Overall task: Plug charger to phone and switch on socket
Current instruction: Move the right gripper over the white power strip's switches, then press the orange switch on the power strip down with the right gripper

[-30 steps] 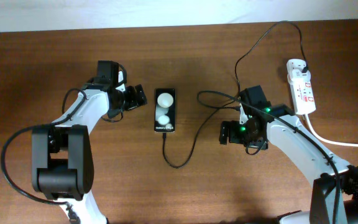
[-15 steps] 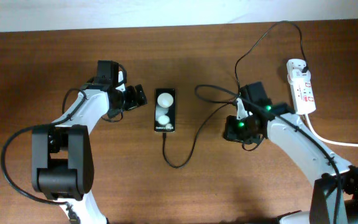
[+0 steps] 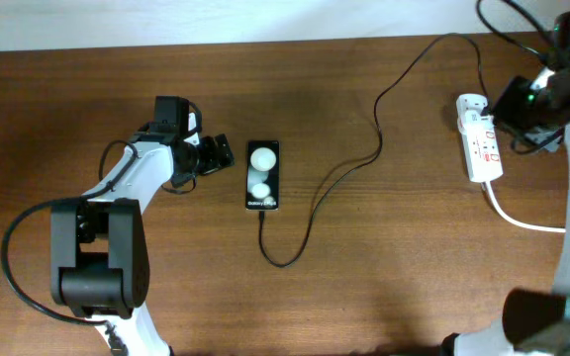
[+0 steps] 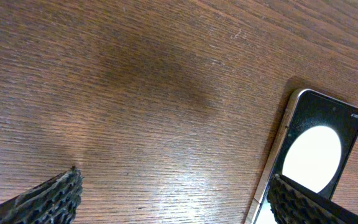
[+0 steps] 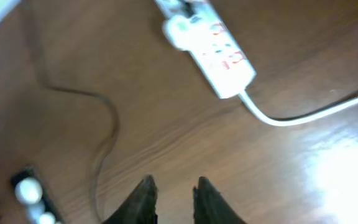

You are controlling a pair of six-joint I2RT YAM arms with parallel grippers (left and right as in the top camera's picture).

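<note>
At the left of the desk [image 3: 364,297], the left gripper [image 3: 216,155] sits low over the wood, pointing toward the phone [image 3: 263,175]. In the left wrist view its fingers [image 4: 48,198] stand spread as wide as the frame. Only bare desk lies between them, so they hold nothing, and the phone's edge is just beside the far finger.

The phone lies flat, screen up, left of the desk's middle. It shows two white circles, with small white text at its near end.

The charger [image 3: 379,124] meets that near end of the phone, but it is too small to tell whether the tip is seated. The thin black cable loops toward the front of the desk and climbs to the right. It then arcs along the back edge and comes down at the far end of the socket [image 3: 482,143].

The socket lies lengthwise near the right edge, red marks facing up. Its white cord [image 3: 522,222] trails off to the right.

The right gripper [image 5: 174,200] is raised well above the desk, over the socket. Its fingers [image 5: 143,200] stand a narrow gap apart and hold nothing.
</note>
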